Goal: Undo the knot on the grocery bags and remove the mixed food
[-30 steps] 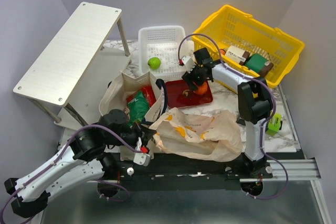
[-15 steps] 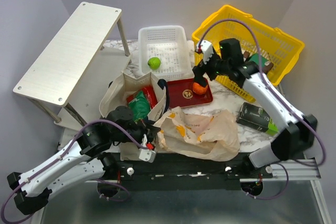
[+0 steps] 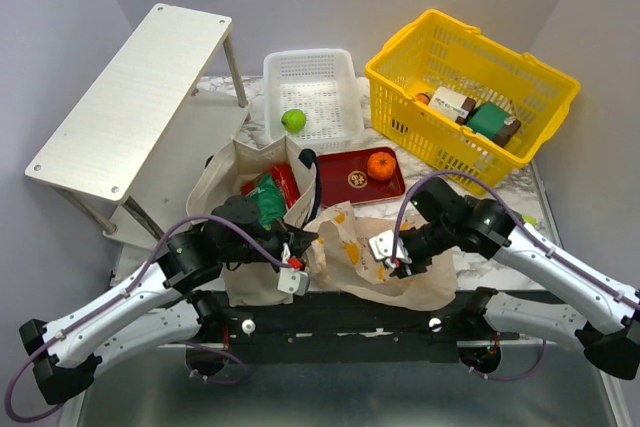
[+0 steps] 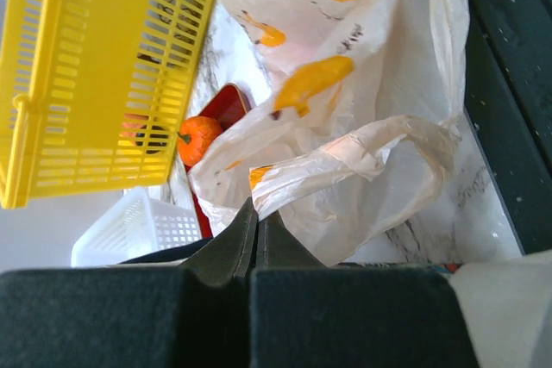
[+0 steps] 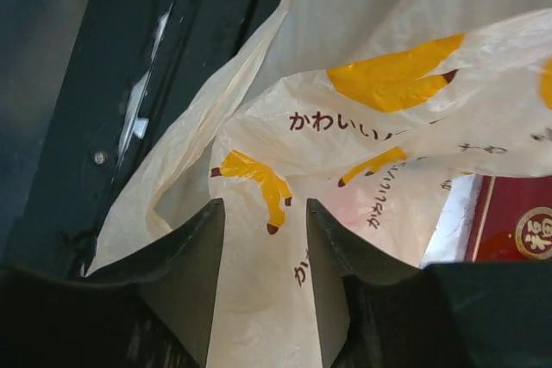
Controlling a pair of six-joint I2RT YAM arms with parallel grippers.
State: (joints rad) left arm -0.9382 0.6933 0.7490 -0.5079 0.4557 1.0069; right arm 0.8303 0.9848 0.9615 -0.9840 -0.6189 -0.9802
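The thin peach-cream plastic bag (image 3: 350, 235) lies crumpled at the table's front, next to the beige canvas tote (image 3: 222, 175). My left gripper (image 3: 303, 243) is shut on the bag's twisted, bunched top (image 4: 362, 151) at its left end, the jaws (image 4: 254, 206) pinching the film; I cannot tell whether the knot is still tied. My right gripper (image 3: 398, 263) hovers over the bag's middle, jaws (image 5: 263, 207) apart with printed film (image 5: 388, 152) behind them. A small pumpkin rests on the red tray (image 3: 335, 179). A green snack bag (image 3: 265, 199) and red packets (image 3: 286, 182) sit in the tote.
A white basket (image 3: 325, 87) at the back holds a green apple (image 3: 293, 120). The yellow basket (image 3: 440, 47) at the back right holds boxes (image 3: 492, 119). A white shelf (image 3: 130, 97) stands at the left. The black rail (image 3: 350, 312) runs along the near edge.
The right arm has left the small pumpkin on the red tray and swung forward onto the plastic bag, its jaws narrower. The left gripper stays shut on the bag's top, shifted slightly right.
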